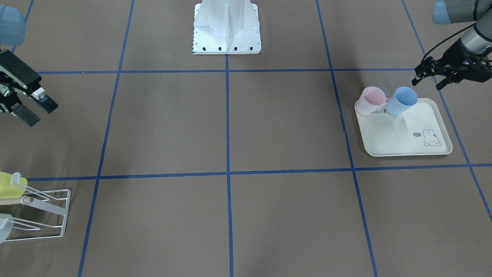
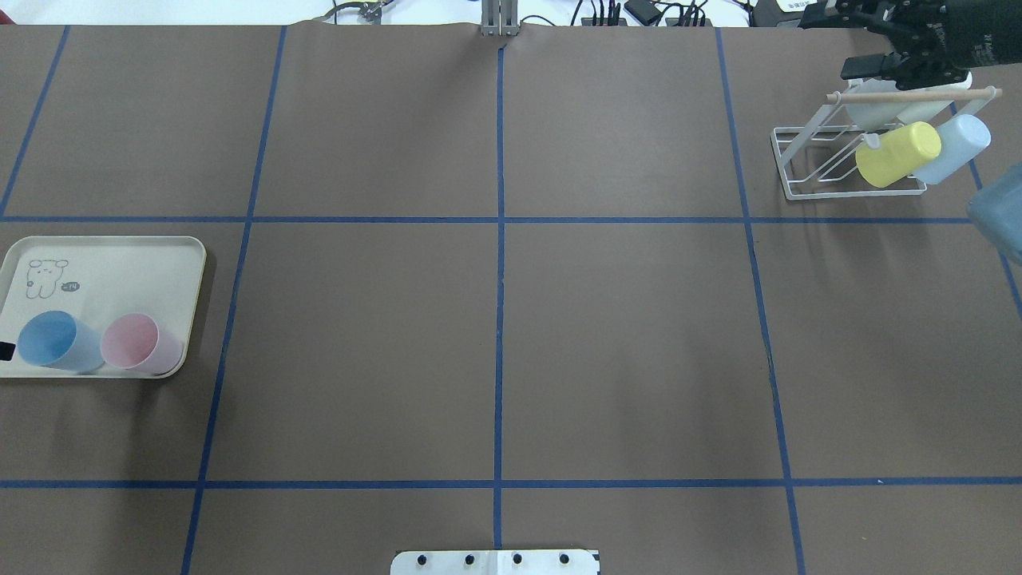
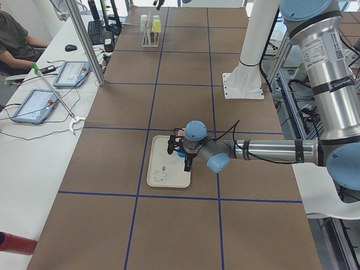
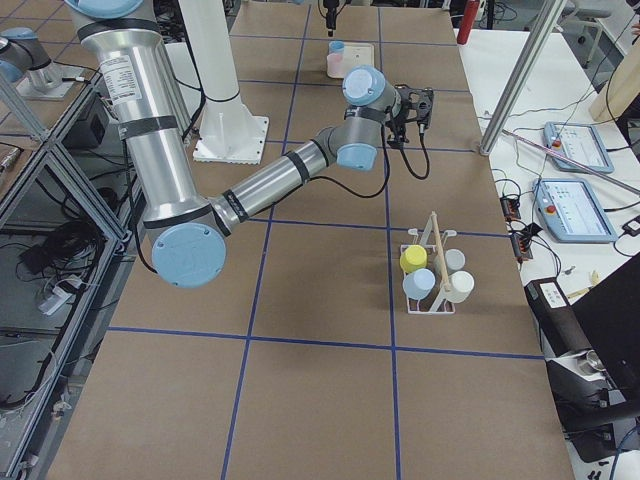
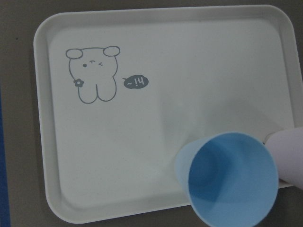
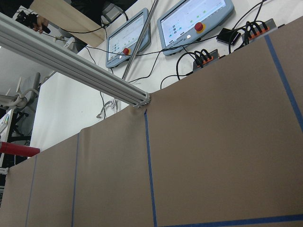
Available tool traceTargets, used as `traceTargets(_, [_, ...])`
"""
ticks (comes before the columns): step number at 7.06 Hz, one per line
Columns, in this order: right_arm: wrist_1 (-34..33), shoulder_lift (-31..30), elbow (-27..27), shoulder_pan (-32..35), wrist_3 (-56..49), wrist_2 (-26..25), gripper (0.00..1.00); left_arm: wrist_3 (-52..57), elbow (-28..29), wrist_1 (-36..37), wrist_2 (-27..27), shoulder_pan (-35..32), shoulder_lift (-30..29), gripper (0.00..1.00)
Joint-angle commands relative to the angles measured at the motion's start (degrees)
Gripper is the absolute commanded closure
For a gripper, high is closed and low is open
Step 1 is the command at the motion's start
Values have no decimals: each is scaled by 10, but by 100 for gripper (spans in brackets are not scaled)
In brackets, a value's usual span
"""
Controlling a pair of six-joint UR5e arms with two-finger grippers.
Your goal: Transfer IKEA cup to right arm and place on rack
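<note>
Two IKEA cups stand side by side on the cream rabbit-print tray: a blue cup and a pink cup. My left gripper hovers open just behind the blue cup, touching nothing. In its wrist view the blue cup fills the lower right, mouth up. My right gripper is open and holds nothing, up above the white wire rack with its wooden dowel. The rack holds a yellow cup, a pale blue cup and two white ones behind them.
The robot's white base stands at the table's middle near edge. Brown table cover with blue tape lines lies between tray and rack. A person sits at a side table with tablets on it.
</note>
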Motion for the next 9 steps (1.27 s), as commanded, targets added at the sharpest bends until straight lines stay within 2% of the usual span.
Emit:
traceTargets(1, [0,0,-1,0,0,0,0,0,1,8,0,2,-13,0])
traceTargets(2, [0,0,-2,0,0,0,0,0,1,33,0,2,-30,0])
traceTargets(5, [0,0,-7,-1,-2,0,0,0,16,37,23,3,-48,3])
traceTargets(7, [0,0,-6,-2,-2,0,0,0,17,37,33,3,-47,14])
traceTargets(9, [0,0,-6,-2,-1,0,0,0,16,37,33,3,-46,15])
